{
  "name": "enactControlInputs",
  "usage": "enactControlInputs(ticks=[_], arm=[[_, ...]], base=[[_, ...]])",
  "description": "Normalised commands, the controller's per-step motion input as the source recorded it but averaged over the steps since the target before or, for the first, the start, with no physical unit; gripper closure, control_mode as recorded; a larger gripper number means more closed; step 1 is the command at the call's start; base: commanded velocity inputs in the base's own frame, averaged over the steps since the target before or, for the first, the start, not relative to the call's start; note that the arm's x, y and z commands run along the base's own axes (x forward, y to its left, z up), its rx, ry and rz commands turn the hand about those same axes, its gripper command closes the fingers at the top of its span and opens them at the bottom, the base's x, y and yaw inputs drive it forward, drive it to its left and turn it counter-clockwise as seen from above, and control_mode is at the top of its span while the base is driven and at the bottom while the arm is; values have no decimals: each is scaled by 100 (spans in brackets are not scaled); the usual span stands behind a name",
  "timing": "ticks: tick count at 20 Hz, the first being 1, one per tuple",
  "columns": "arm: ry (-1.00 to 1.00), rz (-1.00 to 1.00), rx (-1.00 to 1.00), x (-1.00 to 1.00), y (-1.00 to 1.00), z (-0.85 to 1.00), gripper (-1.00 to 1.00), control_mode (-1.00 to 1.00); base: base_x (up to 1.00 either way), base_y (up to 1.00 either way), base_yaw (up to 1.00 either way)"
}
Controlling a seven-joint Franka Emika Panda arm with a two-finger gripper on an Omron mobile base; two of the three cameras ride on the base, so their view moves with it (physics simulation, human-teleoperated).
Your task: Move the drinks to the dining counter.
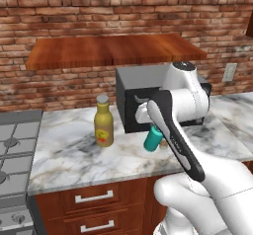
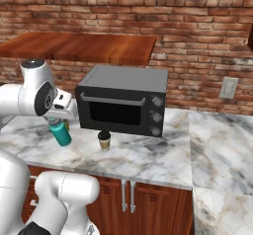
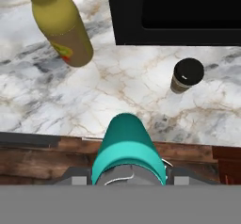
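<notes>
1. Teal bottle (image 3: 126, 148) is nearest the arm: the gripper (image 2: 58, 122) has it, jaws clamped tight on the cap end, body sticking out past the fingers. Lifted off the marble, in the air above the front part of the desk (image 1: 69, 155), just in front of the toaster oven (image 2: 123, 100).
2. Axis: the teal bottle's long axis is tilted well off upright. From the left base view the cap end is up by the hand and the base points down and left toward the desk edge. From the hand view the axis runs straight along the jaws.
3. Paper cup (image 2: 104, 140) stands upright on the desk just in front of the oven door, lid on, apart from the teal bottle.
4. Mustard bottle (image 1: 103, 121) stands upright further back and left, beside the oven, near the stove (image 1: 12, 145), cap up.
5. Progress, my read: early. One drink picked, none delivered. The dining counter isn't identifiable from here, so the carry is still ahead, then the cup and the mustard bottle.
6. Watch the tilt: the grip is at one end only, so it could swing during the drive.
</notes>
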Motion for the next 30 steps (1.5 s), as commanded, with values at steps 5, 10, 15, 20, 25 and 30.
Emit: enactControlInputs(ticks=[5,10,15,20,25,30], arm=[[0,0,1,-15,-5,49,100,-100],[0,0,1,-25,-3,49,100,-100],[0,0,0,-10,0,9,100,100],[0,0,0,0,0,0,100,100],[0,0,0,0,0,0,100,100],[0,0,0,0,0,0,100,100]], base=[[0,0,0],[0,0,0],[-57,22,0],[-58,76,21],[-2,36,94],[0,0,100]])
